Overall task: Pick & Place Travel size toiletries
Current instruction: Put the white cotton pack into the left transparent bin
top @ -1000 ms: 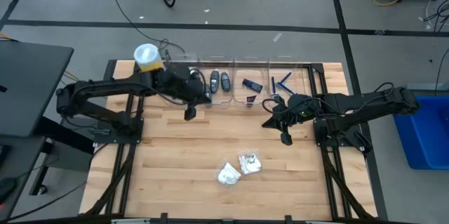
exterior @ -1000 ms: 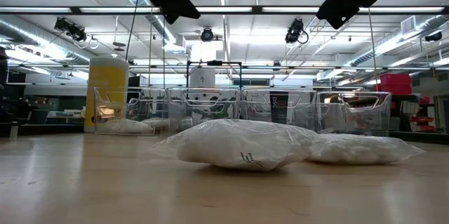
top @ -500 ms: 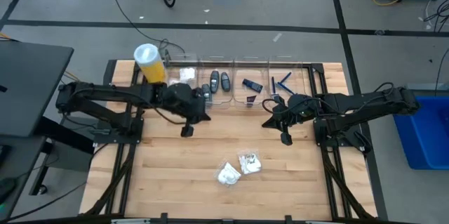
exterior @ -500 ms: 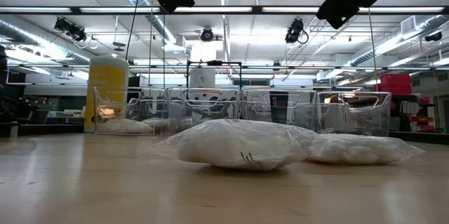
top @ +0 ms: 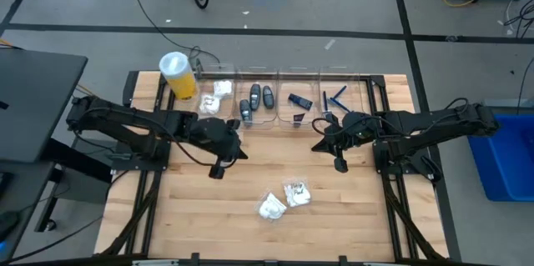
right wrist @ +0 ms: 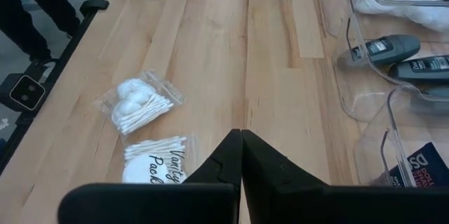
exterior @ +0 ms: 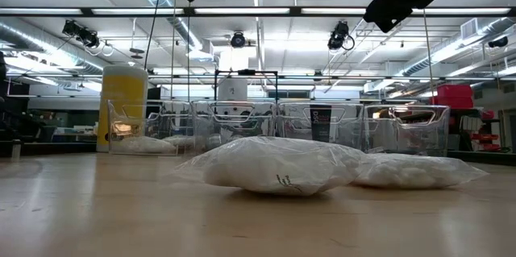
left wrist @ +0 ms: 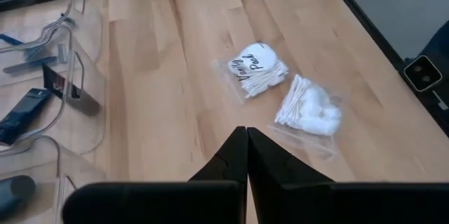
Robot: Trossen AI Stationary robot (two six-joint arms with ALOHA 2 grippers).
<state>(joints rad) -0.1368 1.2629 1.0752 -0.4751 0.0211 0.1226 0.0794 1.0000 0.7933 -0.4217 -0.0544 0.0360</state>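
Packets first: two small clear packets [top: 283,200] of white cotton swabs and pads lie side by side on the bare wooden table [top: 200,216], well in front of the row of clear bins [top: 284,97], one showing dark script lettering. Inside the bins sit more white packets [top: 215,97], dark grey oval pieces [top: 256,98], a dark rectangular piece [top: 299,100] and thin blue razors [top: 335,98]. Left end effector [top: 219,168] hovers just in front of the bins, fingers clenched on nothing; right end effector [top: 340,163] likewise, clenched and empty.
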